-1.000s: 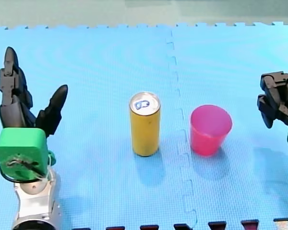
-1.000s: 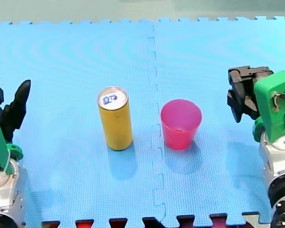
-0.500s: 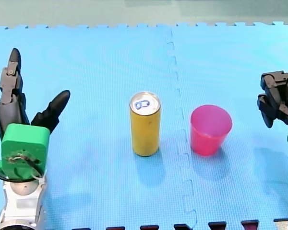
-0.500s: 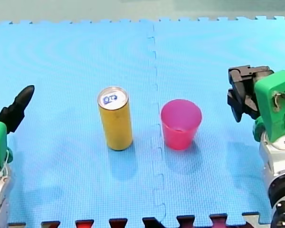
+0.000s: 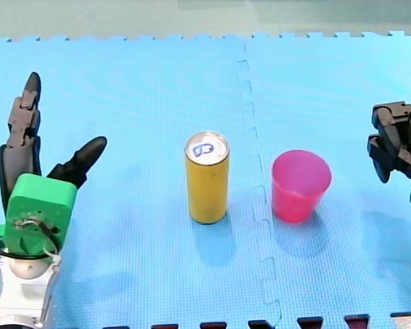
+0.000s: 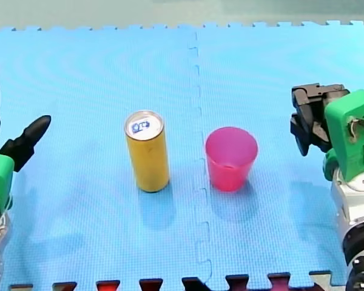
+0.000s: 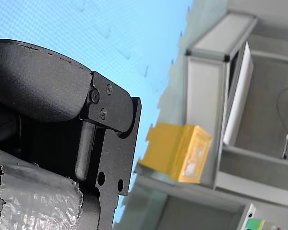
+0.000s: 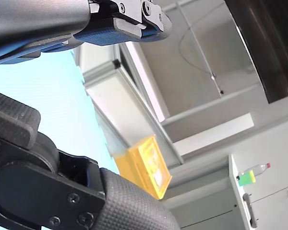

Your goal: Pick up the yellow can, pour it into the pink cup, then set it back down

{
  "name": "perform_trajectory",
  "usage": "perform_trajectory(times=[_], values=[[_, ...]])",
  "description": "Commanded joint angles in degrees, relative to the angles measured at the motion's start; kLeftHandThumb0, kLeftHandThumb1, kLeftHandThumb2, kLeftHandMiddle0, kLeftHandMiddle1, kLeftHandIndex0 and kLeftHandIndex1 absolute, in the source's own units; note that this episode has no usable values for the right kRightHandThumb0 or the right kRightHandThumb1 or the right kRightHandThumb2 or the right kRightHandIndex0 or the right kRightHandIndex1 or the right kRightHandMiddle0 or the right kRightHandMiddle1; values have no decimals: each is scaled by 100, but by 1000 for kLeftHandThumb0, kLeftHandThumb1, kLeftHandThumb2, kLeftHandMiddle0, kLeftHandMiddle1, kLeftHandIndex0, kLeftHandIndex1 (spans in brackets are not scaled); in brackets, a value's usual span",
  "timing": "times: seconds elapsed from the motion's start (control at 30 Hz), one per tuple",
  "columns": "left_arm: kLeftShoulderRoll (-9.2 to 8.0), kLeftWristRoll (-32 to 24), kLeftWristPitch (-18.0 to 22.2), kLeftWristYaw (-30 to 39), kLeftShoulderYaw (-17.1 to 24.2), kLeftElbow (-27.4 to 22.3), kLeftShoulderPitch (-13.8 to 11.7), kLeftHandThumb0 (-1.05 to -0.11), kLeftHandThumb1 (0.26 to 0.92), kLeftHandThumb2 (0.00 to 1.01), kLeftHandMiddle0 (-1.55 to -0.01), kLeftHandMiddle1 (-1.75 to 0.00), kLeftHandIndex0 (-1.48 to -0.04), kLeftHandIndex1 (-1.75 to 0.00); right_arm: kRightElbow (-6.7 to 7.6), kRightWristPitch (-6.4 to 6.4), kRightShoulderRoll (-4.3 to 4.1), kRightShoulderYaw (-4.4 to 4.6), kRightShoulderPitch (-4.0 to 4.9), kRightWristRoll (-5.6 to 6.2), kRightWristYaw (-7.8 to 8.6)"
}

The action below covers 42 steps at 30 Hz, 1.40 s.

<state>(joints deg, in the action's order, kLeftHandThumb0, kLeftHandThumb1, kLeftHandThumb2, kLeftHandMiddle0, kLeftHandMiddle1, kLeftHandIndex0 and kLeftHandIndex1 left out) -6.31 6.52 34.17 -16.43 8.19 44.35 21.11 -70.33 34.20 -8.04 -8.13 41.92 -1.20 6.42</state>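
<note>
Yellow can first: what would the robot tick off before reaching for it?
1. Yellow can upright on the blue mat, apart from the cup: ok.
2. Pink cup upright, mouth up, to the can's right: ok.
3. Left hand open, holding nothing, to the can's left: ok.
4. Right hand open, at the mat's right side, apart from the cup: ok.
5. Can already opened for pouring: cannot tell.
</note>
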Motion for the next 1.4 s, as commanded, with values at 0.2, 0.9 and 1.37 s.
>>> perform_trajectory(times=[0.2,0.9,1.37], values=[[50,-177,-7,22,35,-57,34,-930,915,161,-229,-22,-253,-2,6,26,-53,-4,-8,17,4],[-19,334,-147,-187,-275,-481,-169,-751,921,294,-268,-12,-246,0,38,22,-60,18,-20,3,-7],[-311,932,-323,-341,-593,-325,-207,-1048,806,13,-49,0,-104,0,26,-2,-71,22,-2,9,8]])
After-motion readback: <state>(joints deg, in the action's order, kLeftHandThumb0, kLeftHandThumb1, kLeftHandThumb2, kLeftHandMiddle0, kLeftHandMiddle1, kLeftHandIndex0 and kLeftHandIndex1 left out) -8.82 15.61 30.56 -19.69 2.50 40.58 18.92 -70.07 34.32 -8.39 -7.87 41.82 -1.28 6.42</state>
